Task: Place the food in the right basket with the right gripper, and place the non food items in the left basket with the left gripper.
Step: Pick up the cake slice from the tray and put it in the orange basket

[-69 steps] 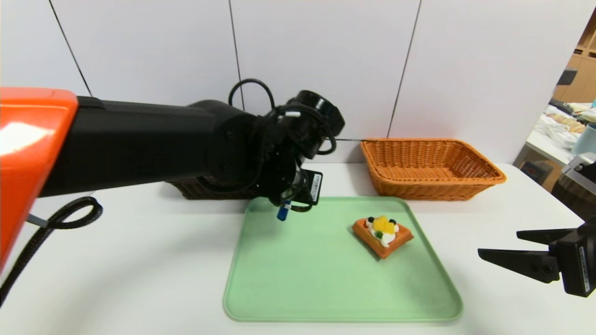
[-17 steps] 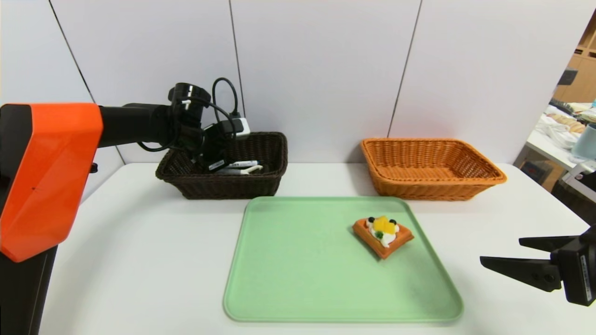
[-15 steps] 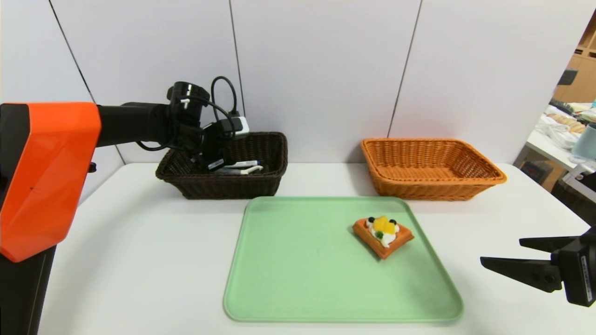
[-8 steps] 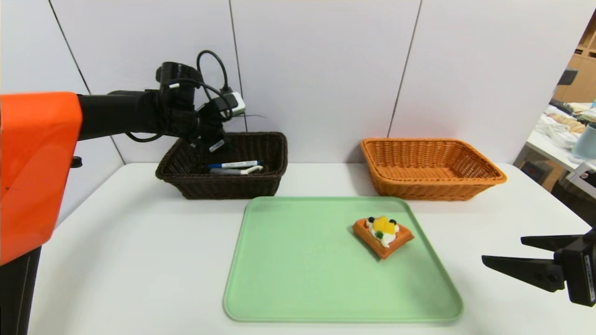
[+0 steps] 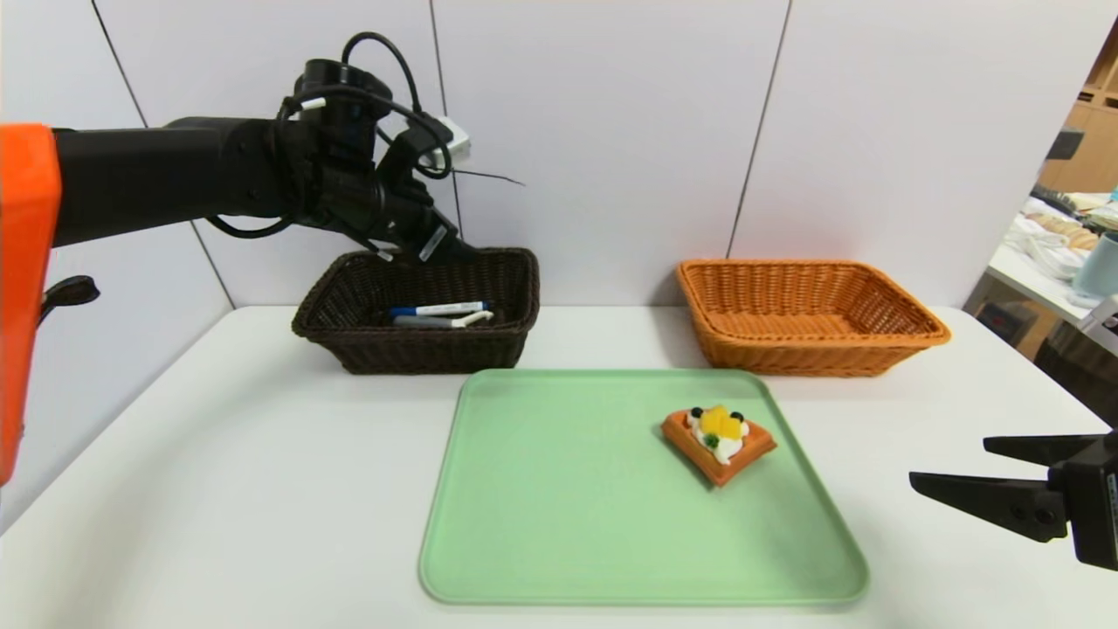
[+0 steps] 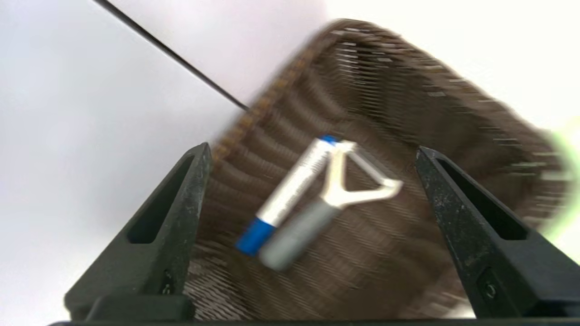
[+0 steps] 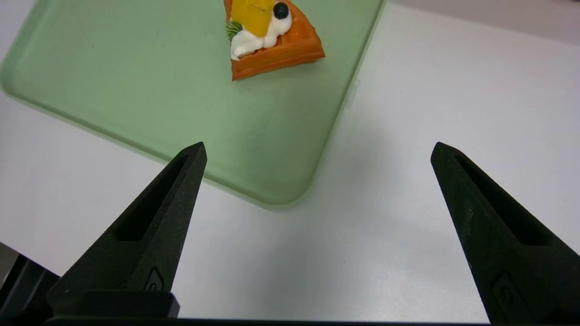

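Observation:
The marker pen (image 5: 437, 308) (image 6: 290, 185) and the white peeler (image 5: 445, 321) (image 6: 344, 194) lie side by side on the floor of the dark brown left basket (image 5: 419, 354) (image 6: 408, 90). Above that basket's back rim hangs my left gripper (image 5: 445, 249) (image 6: 312, 147), open and holding nothing. The food, a waffle toy (image 5: 718, 444) (image 7: 272, 43), rests on the right part of the green tray (image 5: 568, 524) (image 7: 113, 68). Nothing lies in the orange right basket (image 5: 812, 349). My right gripper (image 5: 950, 460) (image 7: 318, 145) is open above the table, off the tray's near right corner.
Both baskets stand against the white wall at the back of the white table (image 5: 262, 480). The tray fills the middle front. Beyond the table's right edge are a desk and clutter (image 5: 1074, 253).
My left gripper has opened, let go of the marker pen in the dark brown basket and risen above its rim. The right gripper has barely drifted.

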